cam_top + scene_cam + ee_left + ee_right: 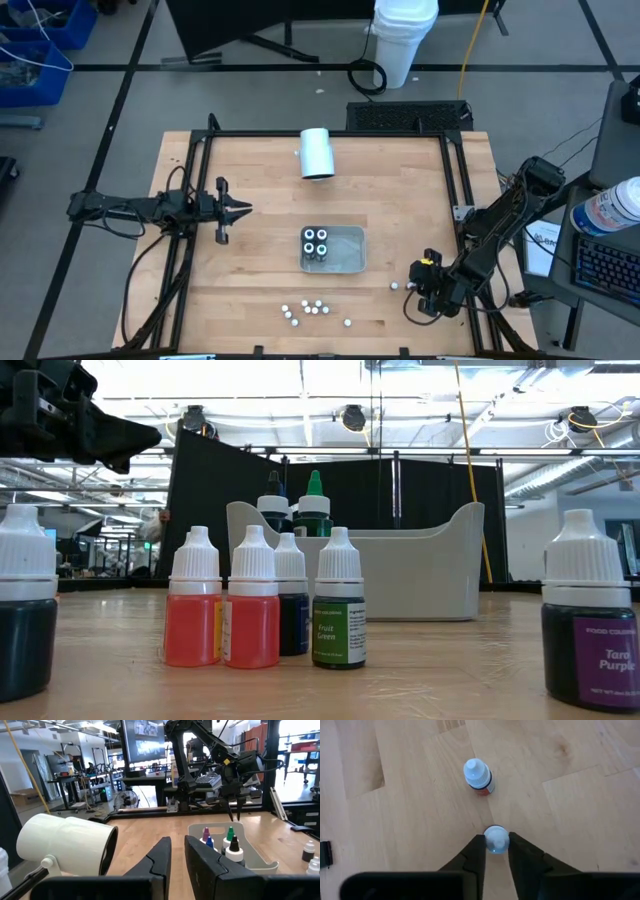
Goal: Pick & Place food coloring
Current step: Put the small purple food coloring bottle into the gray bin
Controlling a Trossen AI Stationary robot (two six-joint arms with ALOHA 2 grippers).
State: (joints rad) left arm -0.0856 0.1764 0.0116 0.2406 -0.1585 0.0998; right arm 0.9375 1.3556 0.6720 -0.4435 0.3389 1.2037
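Observation:
Several tiny white-capped food coloring bottles stand loose on the wooden table near its front edge. Several more stand upright in the grey tray, at its left end. My right gripper slants down near the table's right front and is shut on one bottle. Another bottle, showing red under its cap, stands just beyond that one. My left gripper hangs level over the table's left side, slightly open and with nothing in it, pointing toward the tray. My right gripper pinches one bottle by its white cap between its two fingertips. The fingers come slanting down from the table's right front side. The cap points up at the camera and hides the bottle's body, so I cannot tell whether it is on the table.
A large white cylinder lies on its side at the table's far middle. A black frame runs around the table. In the low view a row of bottles stands in front of the tray, with a purple one at the right.

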